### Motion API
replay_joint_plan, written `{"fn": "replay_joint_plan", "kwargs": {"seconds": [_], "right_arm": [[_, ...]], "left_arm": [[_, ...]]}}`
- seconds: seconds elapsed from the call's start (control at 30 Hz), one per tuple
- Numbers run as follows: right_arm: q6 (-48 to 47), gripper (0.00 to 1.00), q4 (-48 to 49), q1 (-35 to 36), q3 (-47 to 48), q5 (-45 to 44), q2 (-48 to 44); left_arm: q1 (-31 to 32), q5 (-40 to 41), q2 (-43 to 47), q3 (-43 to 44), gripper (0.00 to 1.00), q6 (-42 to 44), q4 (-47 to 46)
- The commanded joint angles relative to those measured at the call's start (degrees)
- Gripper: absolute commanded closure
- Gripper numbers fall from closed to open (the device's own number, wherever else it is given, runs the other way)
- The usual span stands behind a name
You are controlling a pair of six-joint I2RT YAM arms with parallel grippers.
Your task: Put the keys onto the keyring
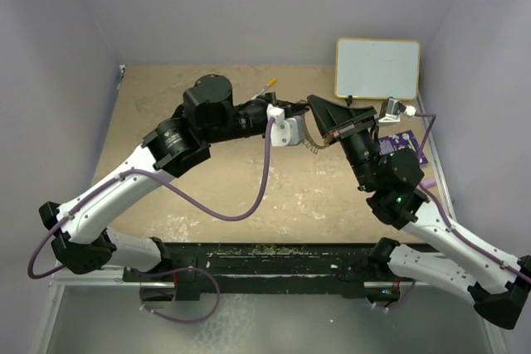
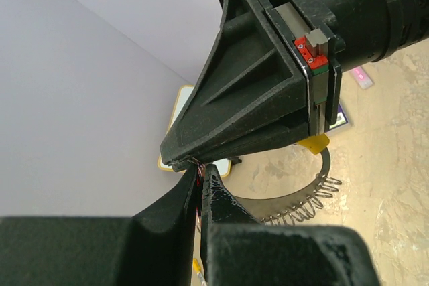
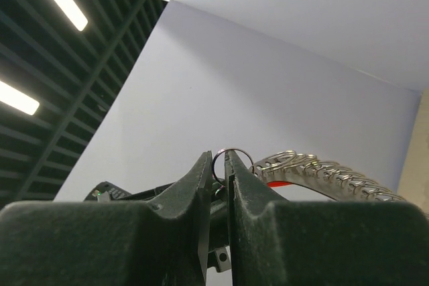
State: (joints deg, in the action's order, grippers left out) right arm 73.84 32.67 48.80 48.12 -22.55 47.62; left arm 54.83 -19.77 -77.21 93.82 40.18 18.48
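Note:
Both grippers meet tip to tip above the middle of the tan table. My left gripper (image 1: 300, 109) (image 2: 199, 169) is shut on a thin silver and red sliver, the keys (image 2: 195, 173), which are almost wholly hidden between the jaws. My right gripper (image 1: 314, 104) (image 3: 220, 160) is shut on a small wire loop (image 3: 236, 153) at the end of the keyring. The keyring (image 1: 311, 145) hangs below it. It shows as a grey arc with a yellow segment (image 2: 315, 144) and silver coils (image 2: 305, 204) in the left wrist view. The silver pieces (image 3: 322, 169) also show in the right wrist view.
A whiteboard (image 1: 377, 68) with a yellow rim lies at the back right. A yellow-tipped marker (image 1: 267, 86) lies behind the left arm. A purple card (image 1: 398, 143) and a small pink object (image 1: 397, 109) lie by the right wall. Walls close three sides.

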Motion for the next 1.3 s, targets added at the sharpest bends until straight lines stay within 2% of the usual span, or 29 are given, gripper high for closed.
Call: {"fn": "replay_joint_plan", "kwargs": {"seconds": [0.0,0.3,0.43,0.73,0.93,1.13,1.27], "right_arm": [[-3.37,0.84,-1.58,0.07,4.11,2.45,0.12],[-5.7,0.84,-6.78,0.07,5.19,2.66,-2.21],[-5.64,1.0,-7.81,0.12,4.72,2.06,-3.07],[-2.57,1.0,-9.24,0.07,3.89,0.31,-5.02],[7.79,1.0,-1.85,0.07,-1.69,-0.19,-7.1],[12.55,1.0,5.1,0.09,-4.44,-2.59,-6.99],[15.24,1.0,8.48,0.07,-4.8,-2.96,-5.89]], "left_arm": [[0.37,-2.79,-0.63,3.85,0.97,2.04,2.02],[0.24,-2.78,-1.01,6.22,0.97,3.93,4.8],[0.27,-3.16,-1.73,8.43,0.97,4.57,7.39],[-0.38,-3.9,-4.67,15.52,0.97,8.95,14.67],[-0.27,0.7,-1.6,7.56,0.96,12.98,5.71],[-0.09,2.62,2.07,-1.4,0.95,14.11,-8.66],[0.07,2.48,2.94,-4.37,0.94,15.85,-13.82]]}}
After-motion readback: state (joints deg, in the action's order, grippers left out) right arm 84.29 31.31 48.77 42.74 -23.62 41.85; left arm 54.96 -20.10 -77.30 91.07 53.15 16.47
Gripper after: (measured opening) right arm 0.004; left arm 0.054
